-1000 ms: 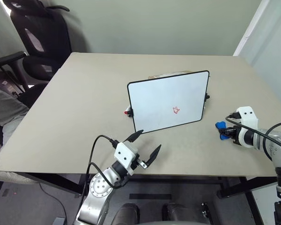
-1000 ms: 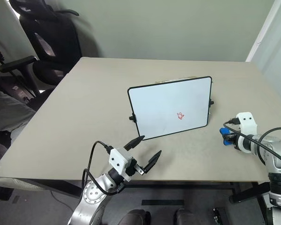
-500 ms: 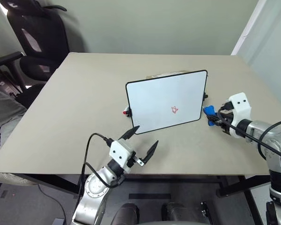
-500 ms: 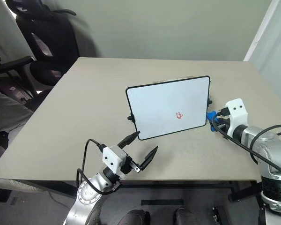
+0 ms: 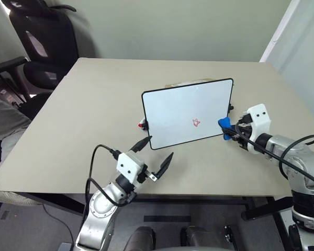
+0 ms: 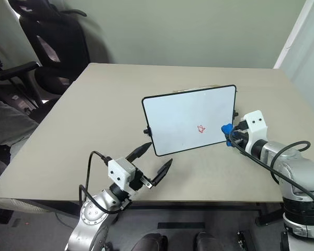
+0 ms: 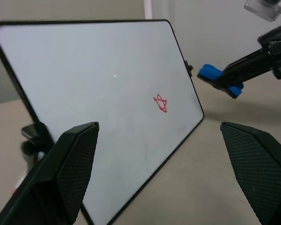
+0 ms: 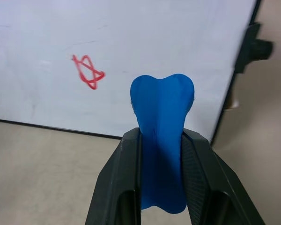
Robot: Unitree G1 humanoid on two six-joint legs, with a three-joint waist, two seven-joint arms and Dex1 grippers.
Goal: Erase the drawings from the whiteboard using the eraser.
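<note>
right tool (image 8: 161, 187) clamped on blue eraser (image 8: 162, 126), both black fingers (image 8: 124, 183) pressed against its sides, rounded two-lobed end poking out past the tips. held in the air just off the right edge of the whiteboard (image 5: 186, 110), near its lower right corner, not seen touching the surface. pointed toward the board face from the right side of the worktop (image 5: 83, 115).

left tool (image 5: 153, 152) with fingers spread wide apart, nothing between them, hanging over the near edge of the worktop in front of the board's lower left corner, aimed up at the white face.

whiteboard propped upright and leaning back near the middle of the worktop, thin black frame, rounded corners, small black clip (image 8: 253, 47) on its right edge. red scribble (image 5: 197, 123) low on the right half of the board, a small looped outline, unwiped, close to the eraser but apart from it. small red knob (image 5: 142, 124) peeking out at the board's left edge, about halfway up. rest of the white face bare apart from faint smudges.

black office chair (image 5: 42, 42) beyond the far left corner of the worktop.
</note>
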